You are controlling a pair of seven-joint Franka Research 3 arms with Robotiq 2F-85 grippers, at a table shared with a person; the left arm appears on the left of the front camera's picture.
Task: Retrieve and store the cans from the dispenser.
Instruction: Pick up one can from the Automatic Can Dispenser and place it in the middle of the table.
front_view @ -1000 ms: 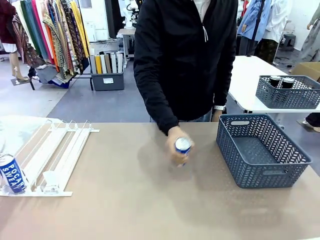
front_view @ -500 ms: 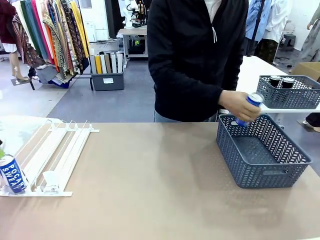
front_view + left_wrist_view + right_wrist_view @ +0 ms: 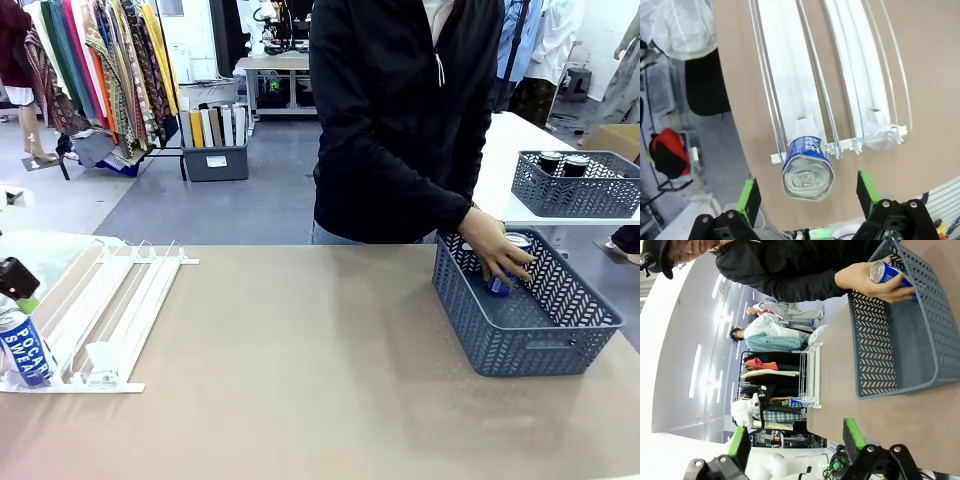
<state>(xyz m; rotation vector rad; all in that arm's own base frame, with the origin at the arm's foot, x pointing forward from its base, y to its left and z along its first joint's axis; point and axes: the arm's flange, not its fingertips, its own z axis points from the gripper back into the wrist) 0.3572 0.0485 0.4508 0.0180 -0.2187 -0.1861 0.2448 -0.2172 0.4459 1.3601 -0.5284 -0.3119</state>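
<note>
Lowering a blue can (image 3: 516, 241) into the grey basket (image 3: 545, 350) at 3 o'clock, the person's hand (image 3: 488, 240) stores one. A Pocari can (image 3: 807, 170) waits in the dispenser (image 3: 120, 300) at 9 o'clock, under the wide-open left tool (image 3: 806, 191). The right tool (image 3: 796, 440) gapes empty.

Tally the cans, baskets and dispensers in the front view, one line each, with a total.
Cans: 4 (1 in the dispenser, 1 in the person's hand at the near basket, 2 dark ones in the far basket)
Baskets: 2
Dispenser: 1
Total: 7
</note>
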